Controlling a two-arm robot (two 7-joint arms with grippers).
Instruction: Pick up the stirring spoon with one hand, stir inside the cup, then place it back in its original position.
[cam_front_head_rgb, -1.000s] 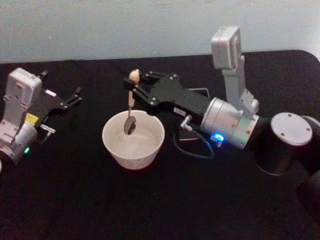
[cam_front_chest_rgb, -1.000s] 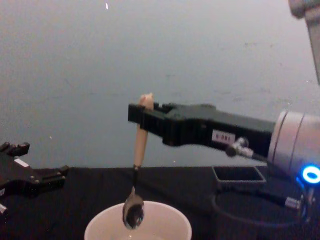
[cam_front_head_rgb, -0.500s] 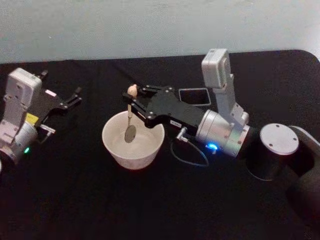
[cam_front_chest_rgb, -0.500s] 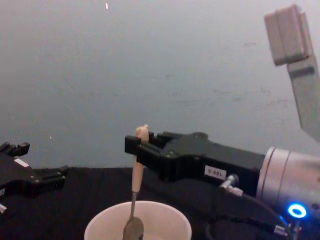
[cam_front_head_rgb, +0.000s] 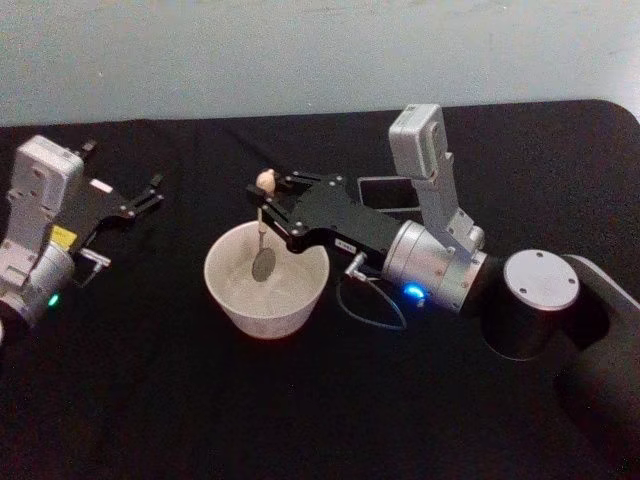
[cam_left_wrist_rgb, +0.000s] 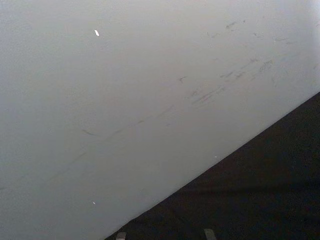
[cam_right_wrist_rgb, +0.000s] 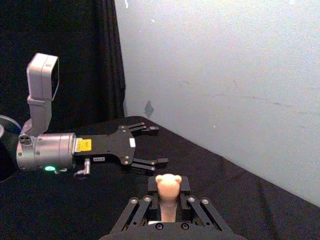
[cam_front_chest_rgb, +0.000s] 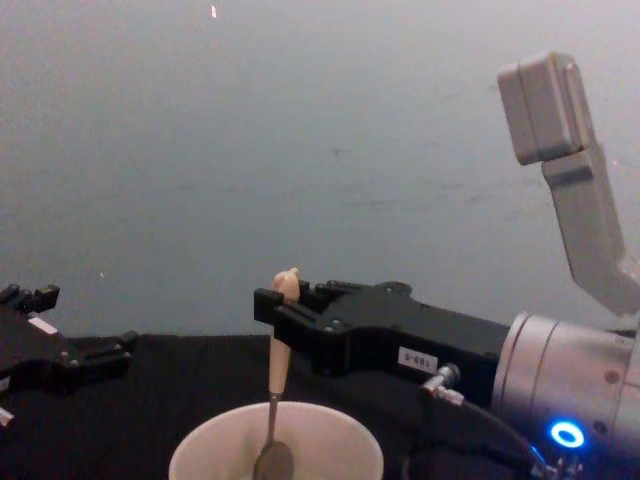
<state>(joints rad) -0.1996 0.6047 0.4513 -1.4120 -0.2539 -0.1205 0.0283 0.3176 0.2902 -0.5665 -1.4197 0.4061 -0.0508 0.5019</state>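
The stirring spoon (cam_front_head_rgb: 262, 232) hangs upright with its shiny bowl dipped inside the cup (cam_front_head_rgb: 266, 312), which stands on the black table (cam_front_head_rgb: 300, 410). The right gripper (cam_front_head_rgb: 262, 196), reaching over the cup's rim from the right, is clamped on the cream handle just under the bear-head knob. The left gripper (cam_front_head_rgb: 150, 194) rests well apart at the table's left, its 2 fingers spread wide.

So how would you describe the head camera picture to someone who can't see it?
The robot's right claw grips a slim stirring spoon by its cream handle, holding it upright with its metal bowl down inside a wide cream cup on a black table. The left claw sits open off to the left, away from the cup.
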